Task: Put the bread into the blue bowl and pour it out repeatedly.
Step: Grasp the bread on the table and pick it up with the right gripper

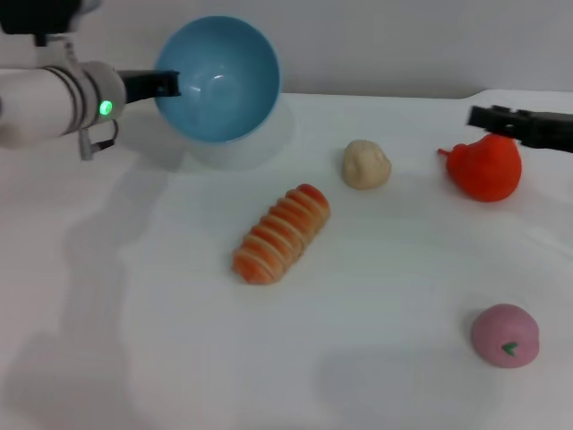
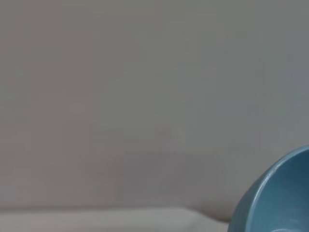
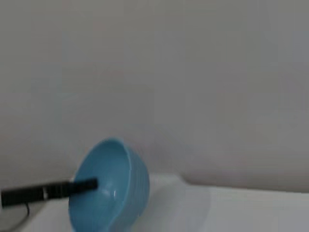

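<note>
Nearest the robot on the white table lies a pink dome-shaped toy at the right, apart from everything else. Further in, about the middle of the table, the bread rests on its side, striped face up, touching nothing and well clear of any gripper. Beyond it sit a small beige lump and, to the right, an orange-red toy.

At the far right the right gripper hangs just above the orange-red toy; whether its claw is released or clenched cannot be told. At the far left the left gripper is clenched on the rim of the blue bowl, holding it lifted off the table and tipped on its side, its empty inside facing the robot.

Judging from this, one pour looks complete: the bowl is empty and the bread is out on the table. What remains is to set the bowl upright, put the bread back in it, and pour again.
</note>
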Controlling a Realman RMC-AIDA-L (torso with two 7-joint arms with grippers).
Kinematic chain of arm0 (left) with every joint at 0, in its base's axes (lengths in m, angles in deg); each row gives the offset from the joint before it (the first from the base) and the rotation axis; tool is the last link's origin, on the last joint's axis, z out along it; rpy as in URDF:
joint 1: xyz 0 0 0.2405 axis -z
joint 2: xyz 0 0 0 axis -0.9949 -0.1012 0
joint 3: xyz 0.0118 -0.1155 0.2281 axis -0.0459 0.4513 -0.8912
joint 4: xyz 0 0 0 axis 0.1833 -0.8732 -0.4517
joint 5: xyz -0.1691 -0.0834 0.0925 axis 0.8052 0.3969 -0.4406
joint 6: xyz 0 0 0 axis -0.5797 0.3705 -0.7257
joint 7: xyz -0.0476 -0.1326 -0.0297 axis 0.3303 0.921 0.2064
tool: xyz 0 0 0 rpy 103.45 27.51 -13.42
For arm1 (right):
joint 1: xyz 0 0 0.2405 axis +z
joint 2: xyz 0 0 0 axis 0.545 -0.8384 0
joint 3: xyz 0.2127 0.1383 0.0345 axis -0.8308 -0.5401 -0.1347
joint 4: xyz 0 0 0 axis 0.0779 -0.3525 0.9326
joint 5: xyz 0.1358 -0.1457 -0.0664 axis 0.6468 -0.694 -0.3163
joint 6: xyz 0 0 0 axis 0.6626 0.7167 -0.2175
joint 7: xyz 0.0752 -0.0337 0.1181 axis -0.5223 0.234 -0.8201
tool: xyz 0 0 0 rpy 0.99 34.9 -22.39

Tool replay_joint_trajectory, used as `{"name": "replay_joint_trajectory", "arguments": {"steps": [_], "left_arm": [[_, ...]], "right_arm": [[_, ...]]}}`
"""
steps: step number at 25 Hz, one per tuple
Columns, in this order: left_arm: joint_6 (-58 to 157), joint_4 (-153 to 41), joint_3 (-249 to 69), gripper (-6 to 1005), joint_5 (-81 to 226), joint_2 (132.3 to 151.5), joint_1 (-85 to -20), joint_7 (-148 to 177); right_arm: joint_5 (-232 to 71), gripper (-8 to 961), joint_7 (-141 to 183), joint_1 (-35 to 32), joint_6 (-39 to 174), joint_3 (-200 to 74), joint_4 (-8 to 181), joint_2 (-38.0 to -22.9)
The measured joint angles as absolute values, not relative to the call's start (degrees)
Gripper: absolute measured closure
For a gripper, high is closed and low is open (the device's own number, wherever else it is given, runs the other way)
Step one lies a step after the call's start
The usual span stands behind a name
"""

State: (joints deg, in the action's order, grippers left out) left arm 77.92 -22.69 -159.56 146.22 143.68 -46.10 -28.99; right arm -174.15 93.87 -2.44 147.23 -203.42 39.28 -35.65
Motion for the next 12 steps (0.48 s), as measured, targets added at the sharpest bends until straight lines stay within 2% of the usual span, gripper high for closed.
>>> {"name": "replay_joint_trajectory", "arguments": {"steps": [7,12], "left_arm": [[94.5,-19.9,-147.9,1000,139.5,141.82,-47.3,-24.6],[99.4,-14.3,-147.5,999,131.8,142.63,-49.0,-17.7]], "right_arm": [[-176.3,460,93.5,5.7,138.8,-195.3,46.2,-35.95],[-172.8,459,88.8,8.6,132.7,-185.2,48.8,-36.13]]}}
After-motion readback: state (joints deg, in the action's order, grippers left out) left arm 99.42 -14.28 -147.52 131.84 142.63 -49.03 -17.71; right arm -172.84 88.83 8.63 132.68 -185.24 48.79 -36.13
